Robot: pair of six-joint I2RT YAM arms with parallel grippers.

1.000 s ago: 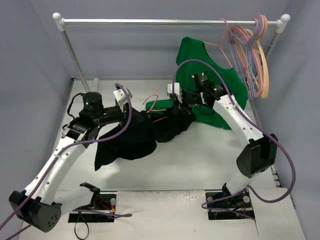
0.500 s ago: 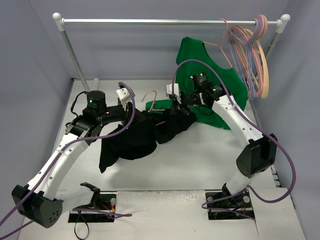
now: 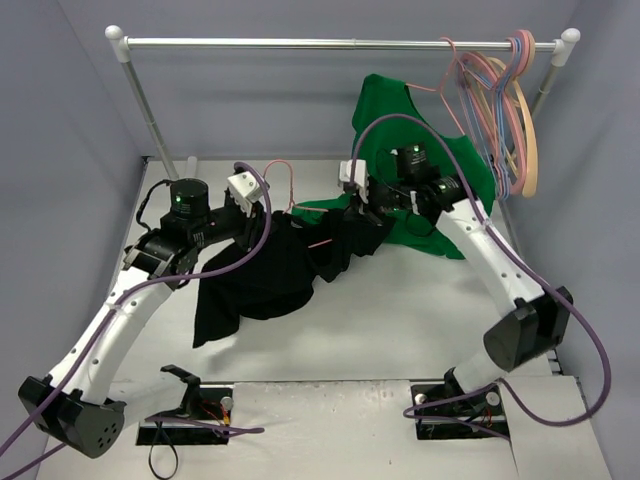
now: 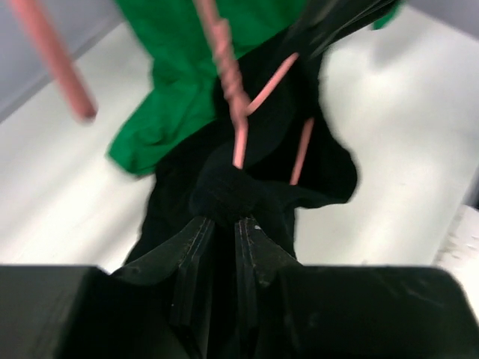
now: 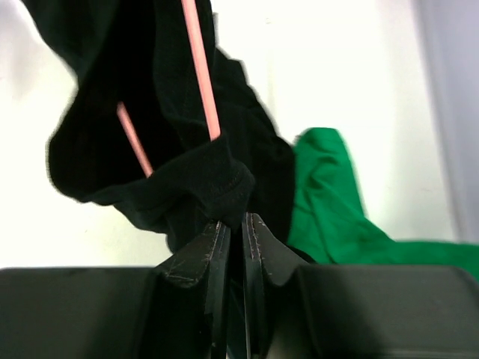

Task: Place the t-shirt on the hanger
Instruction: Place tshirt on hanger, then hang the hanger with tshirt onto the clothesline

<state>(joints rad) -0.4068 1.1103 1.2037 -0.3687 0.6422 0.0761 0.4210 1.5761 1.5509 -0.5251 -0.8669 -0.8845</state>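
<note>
The black t-shirt (image 3: 270, 275) hangs bunched between my two grippers above the table, its lower part drooping to the left. The pink wire hanger (image 3: 284, 178) is threaded through the cloth, with its hook standing up behind the shirt and one wire showing across the cloth. My left gripper (image 3: 272, 220) is shut on a fold of the t-shirt (image 4: 224, 196), just below the hanger's twisted neck (image 4: 230, 75). My right gripper (image 3: 352, 214) is shut on another fold of the t-shirt (image 5: 202, 176), beside a hanger wire (image 5: 197, 67).
A green t-shirt (image 3: 425, 150) hangs from the rail (image 3: 340, 43) at the back right and trails onto the table. Blue, pink and tan hangers (image 3: 510, 110) hang at the rail's right end. The rail's posts stand at both back corners.
The hanger's hook has risen from lying near the shirt to standing more upright. Both grippers have shifted slightly back with the shirt; the right arm's elbow has swung lower.
</note>
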